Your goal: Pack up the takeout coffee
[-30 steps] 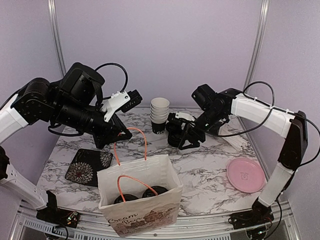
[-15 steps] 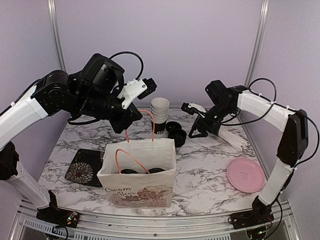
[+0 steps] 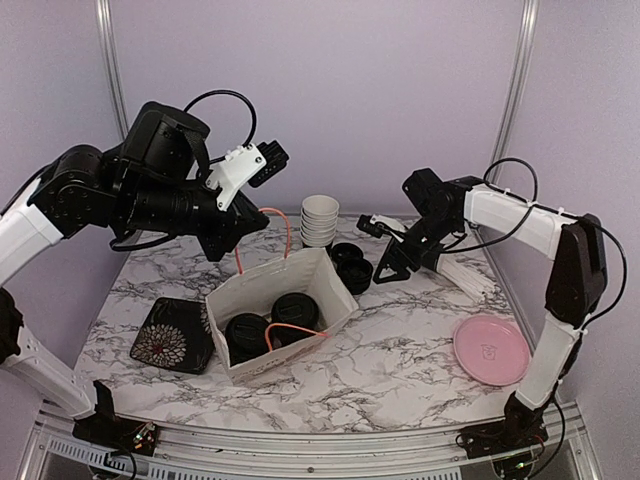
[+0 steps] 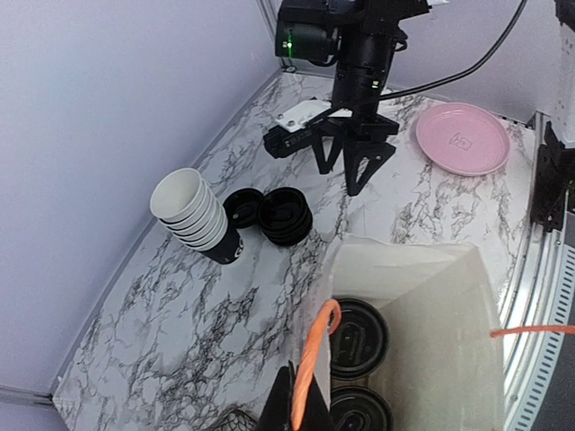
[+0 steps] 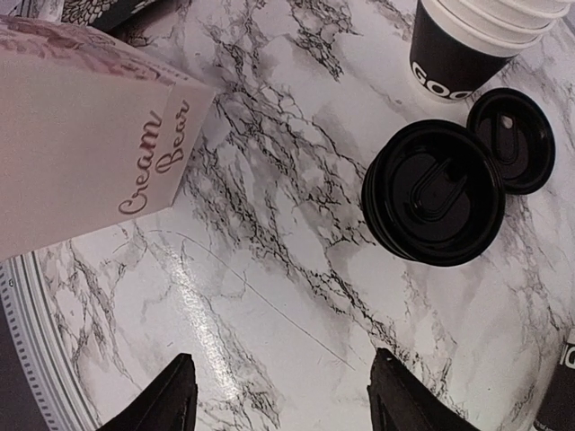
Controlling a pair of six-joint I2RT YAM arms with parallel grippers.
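Left wrist reveals left gripper (image 4: 299,400) clamping the orange handle (image 4: 314,346); right wrist shows right gripper (image 5: 280,388) spread.

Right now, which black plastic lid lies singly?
The flat lid beside the nested white-lined paper cups; the rest are stacked or inside the white paper bag.

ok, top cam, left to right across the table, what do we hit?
Patterned black dish → paper bag → right gripper → pink plate. Cup stack and loose lids sit behind the bag's right end, so left out.
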